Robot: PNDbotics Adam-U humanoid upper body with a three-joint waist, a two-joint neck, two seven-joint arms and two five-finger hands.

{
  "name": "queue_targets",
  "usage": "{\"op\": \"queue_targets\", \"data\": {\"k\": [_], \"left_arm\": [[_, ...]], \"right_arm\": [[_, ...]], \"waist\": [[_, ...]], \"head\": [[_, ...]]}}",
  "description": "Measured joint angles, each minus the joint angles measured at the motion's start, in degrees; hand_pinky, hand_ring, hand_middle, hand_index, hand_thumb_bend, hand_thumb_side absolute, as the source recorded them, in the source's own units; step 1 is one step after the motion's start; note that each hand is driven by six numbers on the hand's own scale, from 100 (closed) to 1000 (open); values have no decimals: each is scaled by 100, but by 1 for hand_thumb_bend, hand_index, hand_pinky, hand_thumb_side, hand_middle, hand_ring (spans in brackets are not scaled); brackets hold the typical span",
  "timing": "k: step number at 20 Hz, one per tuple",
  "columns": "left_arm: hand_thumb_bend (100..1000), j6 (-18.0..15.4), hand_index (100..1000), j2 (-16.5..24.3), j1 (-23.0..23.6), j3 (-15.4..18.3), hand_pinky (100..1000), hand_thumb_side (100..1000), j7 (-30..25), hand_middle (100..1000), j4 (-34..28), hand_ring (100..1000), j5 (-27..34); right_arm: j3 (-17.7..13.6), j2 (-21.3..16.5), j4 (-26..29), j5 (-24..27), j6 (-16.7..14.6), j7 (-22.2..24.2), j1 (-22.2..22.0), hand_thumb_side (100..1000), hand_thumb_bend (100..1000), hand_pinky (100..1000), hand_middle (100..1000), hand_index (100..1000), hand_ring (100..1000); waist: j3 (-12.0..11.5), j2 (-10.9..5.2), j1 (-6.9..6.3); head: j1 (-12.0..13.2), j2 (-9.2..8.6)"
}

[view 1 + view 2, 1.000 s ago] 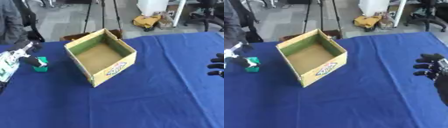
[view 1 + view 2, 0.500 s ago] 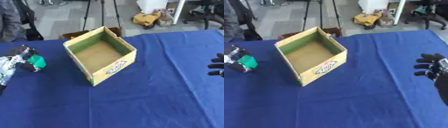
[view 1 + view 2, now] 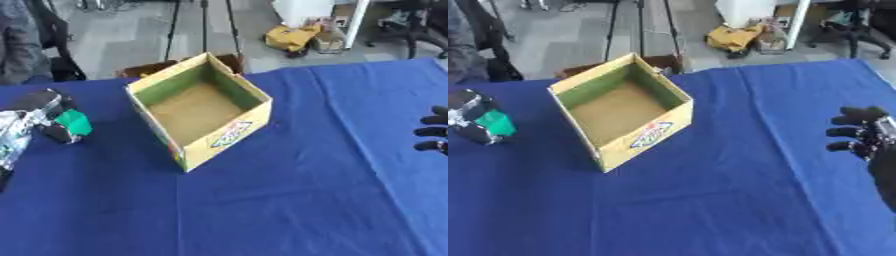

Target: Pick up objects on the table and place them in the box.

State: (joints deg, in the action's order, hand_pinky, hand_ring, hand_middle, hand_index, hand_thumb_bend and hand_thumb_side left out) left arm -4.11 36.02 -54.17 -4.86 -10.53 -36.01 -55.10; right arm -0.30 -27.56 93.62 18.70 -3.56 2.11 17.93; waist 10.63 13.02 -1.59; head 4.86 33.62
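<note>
Off to the left of the box (image 3: pixel 199 115), my left hand (image 3: pixel 39 117) had its fingers curled round a small green object (image 3: pixel 74 122), which looked to be still resting on the blue table (image 3: pixel 289 200). My right hand (image 3: pixel 866 137) sat idle at the right edge, fingers open on nothing. The box stood open and looked empty. What worried me was the near wall: if I carried the object across too low, it could clip the rim and shove the light carton aside, or the piece could slip free short of the opening.
</note>
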Motion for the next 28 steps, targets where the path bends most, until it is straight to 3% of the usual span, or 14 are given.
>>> {"op": "queue_targets", "data": {"k": [5,13,19,28], "left_arm": [[403,-78,681,-85,-4,244,443,100,-132,492,-43,384,-522],[281,-330,649,-230,-8,621,416,100,-250,453,-178,343,-1102],[183,-485,645,-231,-32,655,411,100,-385,437,-550,331,-678],[150,-650,646,-382,-167,429,410,100,-652,430,-1372,327,123]], "right_arm": [[-2,0,0,0,-11,11,-2,888,100,602,689,820,695],[-7,2,-1,0,-19,19,-23,887,100,602,690,820,695],[-23,2,-3,0,-28,28,-32,886,100,602,690,820,696],[-37,2,-28,0,-38,39,-35,885,100,602,691,820,696]], "waist": [[-15,-1,19],[-55,-8,35],[-78,-60,51],[-40,-114,55]], "head": [[-21,0],[-50,0],[-52,1],[-80,1]]}}
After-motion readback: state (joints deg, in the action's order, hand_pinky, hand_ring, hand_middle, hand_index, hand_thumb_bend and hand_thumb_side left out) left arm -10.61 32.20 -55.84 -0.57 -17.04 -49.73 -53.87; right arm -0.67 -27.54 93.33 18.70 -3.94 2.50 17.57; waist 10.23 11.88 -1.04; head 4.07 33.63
